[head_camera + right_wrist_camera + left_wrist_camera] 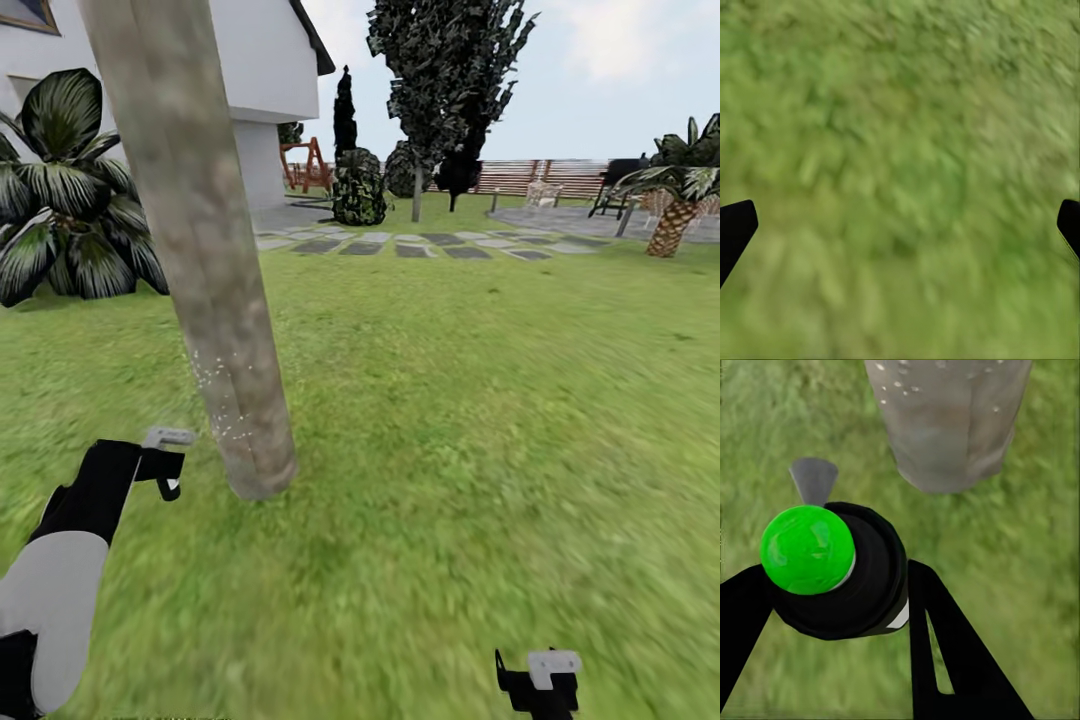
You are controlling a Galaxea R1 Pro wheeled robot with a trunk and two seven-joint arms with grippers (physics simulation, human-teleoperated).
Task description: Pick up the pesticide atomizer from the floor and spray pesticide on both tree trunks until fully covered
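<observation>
The left gripper [840, 585] has its jaws clamped around the pesticide atomizer [832, 566], green-capped, near the tree trunk [215, 330] flecked with white droplets. The right gripper [900, 225] hangs wide-jawed over lawn [480, 400].

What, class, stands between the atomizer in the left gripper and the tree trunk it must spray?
Nothing visible. The left gripper holds the pesticide atomizer just short of the tree trunk, with bare grass across the gap. Small white specks already dot the bark.
</observation>
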